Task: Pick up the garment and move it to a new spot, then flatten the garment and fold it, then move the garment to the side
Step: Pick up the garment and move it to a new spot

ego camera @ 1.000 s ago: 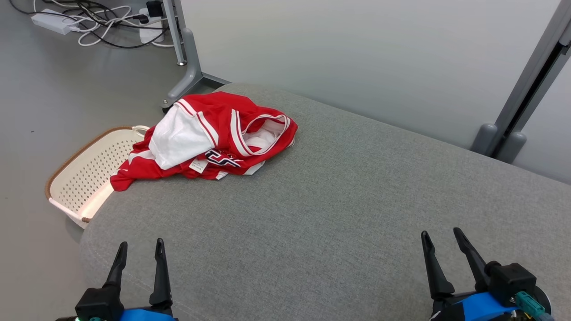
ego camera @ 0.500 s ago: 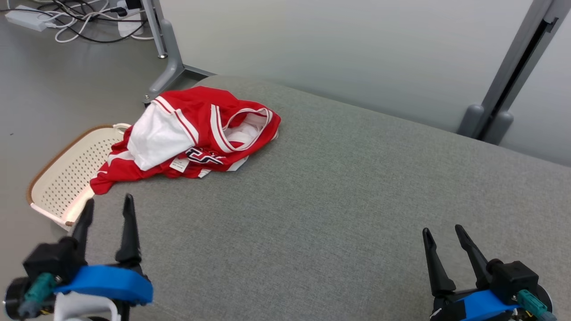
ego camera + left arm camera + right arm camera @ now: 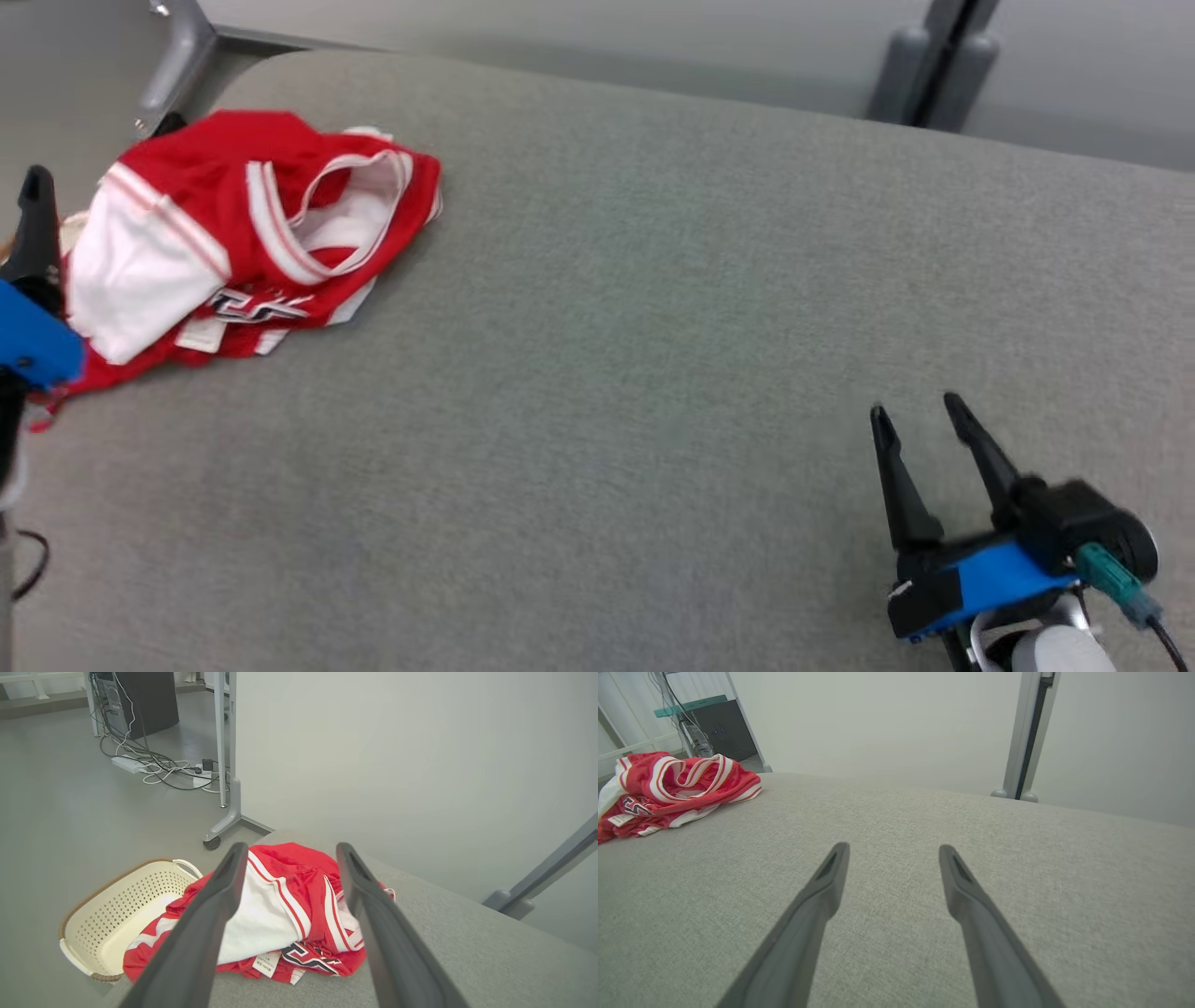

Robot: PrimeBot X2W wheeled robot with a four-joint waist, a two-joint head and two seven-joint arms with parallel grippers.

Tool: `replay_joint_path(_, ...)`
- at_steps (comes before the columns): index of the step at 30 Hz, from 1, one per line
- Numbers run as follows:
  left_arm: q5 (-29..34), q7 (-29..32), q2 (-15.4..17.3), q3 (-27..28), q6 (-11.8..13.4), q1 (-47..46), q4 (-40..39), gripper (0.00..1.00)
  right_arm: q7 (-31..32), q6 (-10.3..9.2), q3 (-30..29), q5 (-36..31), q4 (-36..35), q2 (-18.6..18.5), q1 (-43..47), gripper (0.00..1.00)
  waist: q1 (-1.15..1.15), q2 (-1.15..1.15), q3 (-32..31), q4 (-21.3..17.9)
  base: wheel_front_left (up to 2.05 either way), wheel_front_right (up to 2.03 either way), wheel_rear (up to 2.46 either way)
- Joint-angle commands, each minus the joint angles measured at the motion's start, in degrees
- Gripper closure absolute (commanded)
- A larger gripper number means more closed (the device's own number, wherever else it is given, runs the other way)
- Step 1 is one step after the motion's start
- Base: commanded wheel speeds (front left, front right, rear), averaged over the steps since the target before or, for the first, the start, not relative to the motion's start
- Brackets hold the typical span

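Note:
The garment (image 3: 243, 233) is a crumpled red and white jersey with dark lettering, lying at the far left end of the grey cushioned surface (image 3: 653, 327). One dark finger (image 3: 35, 224) of my left gripper stands at the left edge of the head view, just left of the garment. In the left wrist view my left gripper (image 3: 289, 851) is open and empty, raised above the garment (image 3: 275, 910), which shows between its fingers. My right gripper (image 3: 920, 411) is open and empty over bare cushion at the near right, far from the garment (image 3: 677, 788).
A cream perforated basket (image 3: 135, 896) sits on the floor just beyond the cushion's left end, with the garment's edge hanging over it. Cables and a power strip (image 3: 154, 767) lie on the floor near a wheeled metal leg (image 3: 224, 821). A grey post (image 3: 934, 65) stands behind.
The head camera has swung down and to the right. My left gripper has advanced from the near edge up to the garment's left side. The right gripper has moved a shorter way and come down a little.

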Motion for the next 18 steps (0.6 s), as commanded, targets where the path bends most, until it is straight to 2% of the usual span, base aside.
replay_joint_path(1,-1.0,1.9,1.5,0.8,-0.6,-2.6,2.0,0.0,0.7,0.03,0.4,-0.8,-1.2,-0.4,-1.3,0.0,-0.01,-0.01,2.0,-2.1,0.0,0.0,0.0)
replay_joint_path(4,-2.2,4.7,4.8,2.6,-0.6,-5.1,5.1,0.0,1.4,0.03,1.0,-1.7,-3.2,-0.3,-2.3,0.0,-0.01,-0.01,5.5,-5.7,0.0,0.0,0.0)
replay_joint_path(9,-4.6,8.9,8.3,5.2,-0.2,-8.3,9.7,0.0,2.7,0.03,0.8,-2.7,-5.8,-0.3,-2.9,0.0,-0.01,-0.01,10.7,-10.6,0.0,0.0,0.0)
replay_joint_path(12,-5.9,11.1,10.4,6.1,-1.1,-10.4,13.8,0.0,2.6,0.03,0.5,-3.1,-6.9,-0.3,-3.4,0.0,-0.01,-0.01,13.2,-12.7,0.0,0.0,0.0)
replay_joint_path(18,-3.1,15.4,14.2,3.4,-0.4,-11.9,19.9,0.0,2.4,0.03,0.6,-2.3,-8.1,-0.3,-3.5,0.0,-0.01,-0.01,16.2,-15.1,0.0,0.0,0.0)
